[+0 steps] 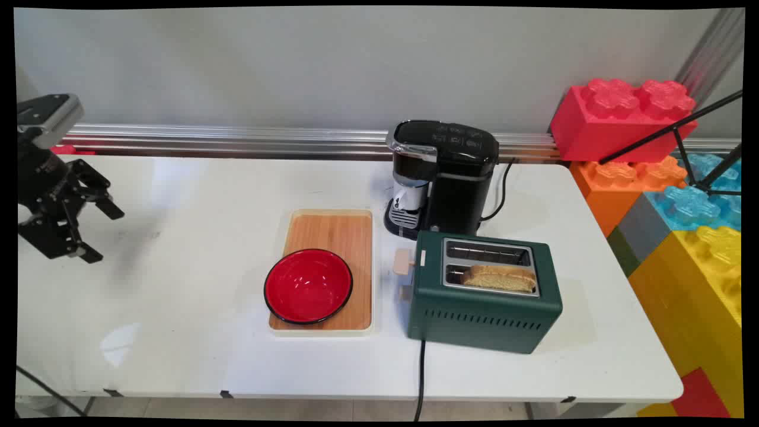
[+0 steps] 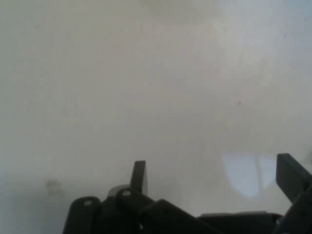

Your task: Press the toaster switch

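Note:
My black gripper (image 1: 102,232) hangs at the far left over the white table (image 1: 195,356), open and holding nothing. In the hand view its two fingers (image 2: 139,176) stand wide apart above bare tabletop. A red bowl (image 1: 308,286) sits on the near end of a wooden tray (image 1: 341,234), well to the gripper's right. To the bowl's right a green toaster (image 1: 483,293) holds a slice of bread (image 1: 499,277) in its near slot. A black coffee machine (image 1: 442,178) stands behind the toaster.
Large red, orange, blue and yellow toy bricks (image 1: 664,178) are stacked off the table's right side. A black tripod leg (image 1: 682,127) crosses them. The toaster's cord (image 1: 421,373) drops over the front edge. A metal rail (image 1: 237,139) runs along the wall.

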